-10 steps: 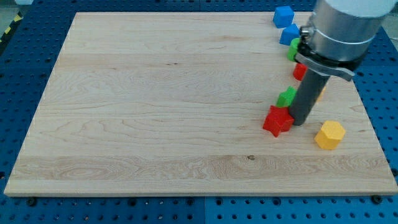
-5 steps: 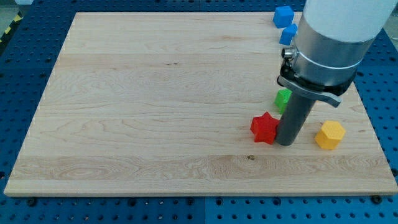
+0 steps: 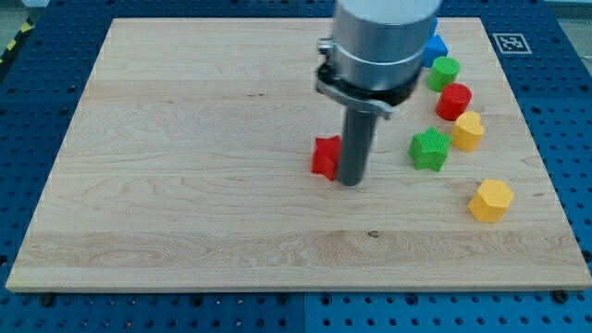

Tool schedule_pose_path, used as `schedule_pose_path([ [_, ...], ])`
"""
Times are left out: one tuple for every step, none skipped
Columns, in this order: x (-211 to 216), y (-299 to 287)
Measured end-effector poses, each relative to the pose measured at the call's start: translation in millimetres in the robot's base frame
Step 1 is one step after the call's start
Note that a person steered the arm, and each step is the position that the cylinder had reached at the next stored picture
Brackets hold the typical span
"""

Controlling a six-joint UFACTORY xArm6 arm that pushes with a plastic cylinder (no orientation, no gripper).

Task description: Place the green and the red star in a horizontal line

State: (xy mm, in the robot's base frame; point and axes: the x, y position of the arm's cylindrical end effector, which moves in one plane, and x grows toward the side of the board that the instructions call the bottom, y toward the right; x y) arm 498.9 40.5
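The red star lies on the wooden board a little right of the middle, partly hidden behind my rod. My tip rests on the board touching the red star's right side. The green star lies further to the view's right, at about the same height in the view as the red star, apart from my tip.
At the view's upper right lie a green cylinder, a red cylinder, a yellow block and a blue block partly hidden by the arm. A yellow hexagonal block lies at the lower right.
My tip has slid to the view's left and slightly up, pushing the red star left with it. The green star, earlier partly hidden by the rod, now shows in full.
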Motion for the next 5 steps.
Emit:
schedule_pose_path([
  [-7, -60],
  [-30, -86],
  [-14, -68],
  [11, -28],
  [-9, 71],
])
